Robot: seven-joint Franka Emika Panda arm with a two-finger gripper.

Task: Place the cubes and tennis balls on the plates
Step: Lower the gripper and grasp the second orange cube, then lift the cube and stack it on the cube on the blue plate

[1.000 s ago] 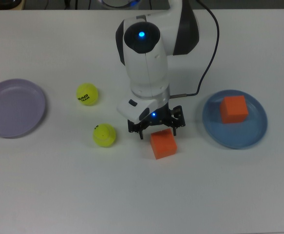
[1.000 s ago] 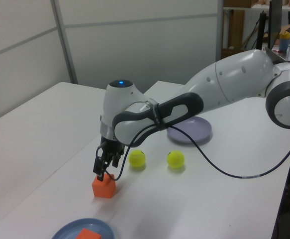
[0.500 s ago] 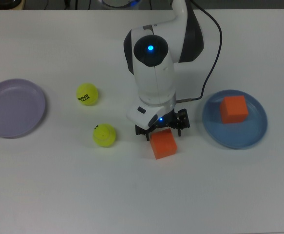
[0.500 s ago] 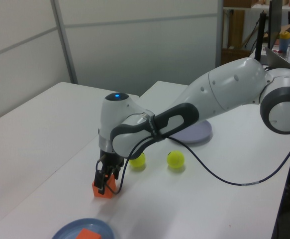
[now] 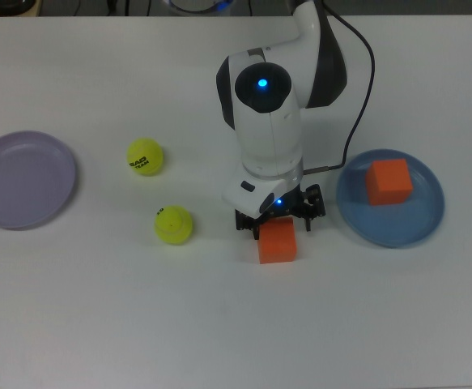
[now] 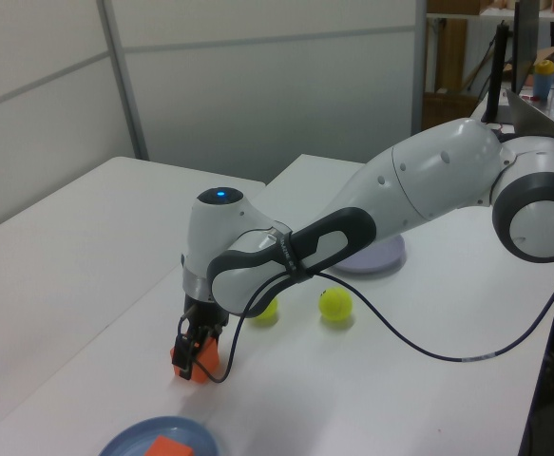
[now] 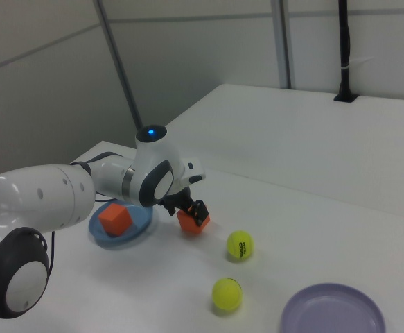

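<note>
One orange cube (image 5: 278, 245) rests on the table, squared up between my fingers. My gripper (image 5: 278, 229) is down over it and still open, with the cube (image 6: 204, 357) flanked by black fingers and the gripper (image 7: 192, 212) low on the cube (image 7: 188, 223). The other orange cube (image 5: 389, 181) lies on the blue plate (image 5: 418, 219). Two tennis balls (image 5: 145, 156) (image 5: 174, 224) sit loose on the table at the top view's left of my gripper. The lavender plate (image 5: 25, 180) holds nothing at the top view's far left.
A black cable (image 5: 357, 105) runs from the arm down towards the blue plate. The arm's white body (image 5: 264, 113) hangs over the table's middle. In the left view the blue plate (image 6: 139, 439) lies at the bottom edge, the lavender plate (image 6: 376, 258) behind the arm.
My gripper has moved toward the top view's right and sunk down over the loose cube. The cube has turned from slightly skewed to square and shifted a little to the right.
</note>
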